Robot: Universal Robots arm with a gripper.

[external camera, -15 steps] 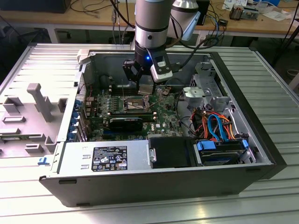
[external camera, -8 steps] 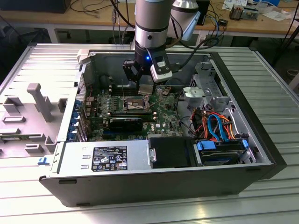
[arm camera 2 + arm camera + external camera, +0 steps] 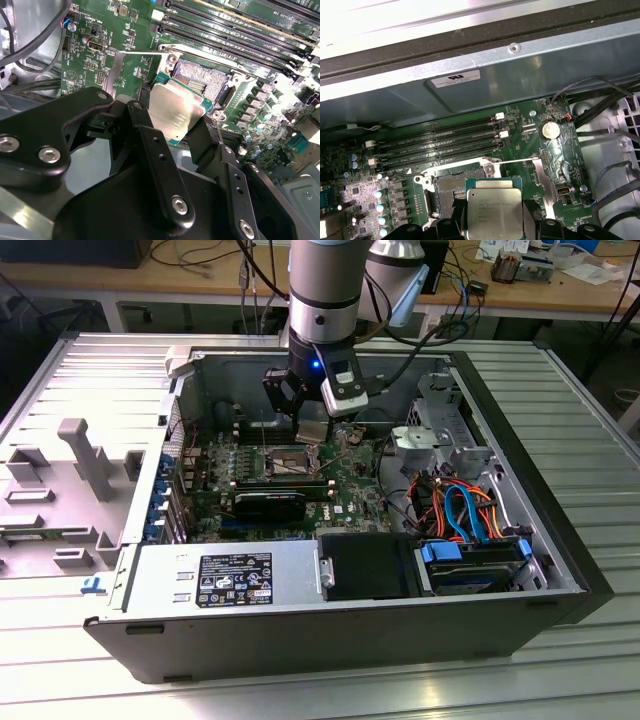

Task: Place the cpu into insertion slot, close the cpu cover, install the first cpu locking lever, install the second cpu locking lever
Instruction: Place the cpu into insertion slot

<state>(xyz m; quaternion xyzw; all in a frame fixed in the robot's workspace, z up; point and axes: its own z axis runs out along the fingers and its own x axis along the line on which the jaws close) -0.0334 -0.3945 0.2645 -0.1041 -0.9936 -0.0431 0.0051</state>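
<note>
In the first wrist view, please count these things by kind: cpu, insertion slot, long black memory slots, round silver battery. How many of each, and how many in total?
cpu: 1
insertion slot: 1
long black memory slots: 4
round silver battery: 1
Total: 7

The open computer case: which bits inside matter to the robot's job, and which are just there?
In the job: the cpu, held in the gripper; the uncovered insertion slot.
Just there: memory slots, coin battery, power supply, coloured cables.
</note>
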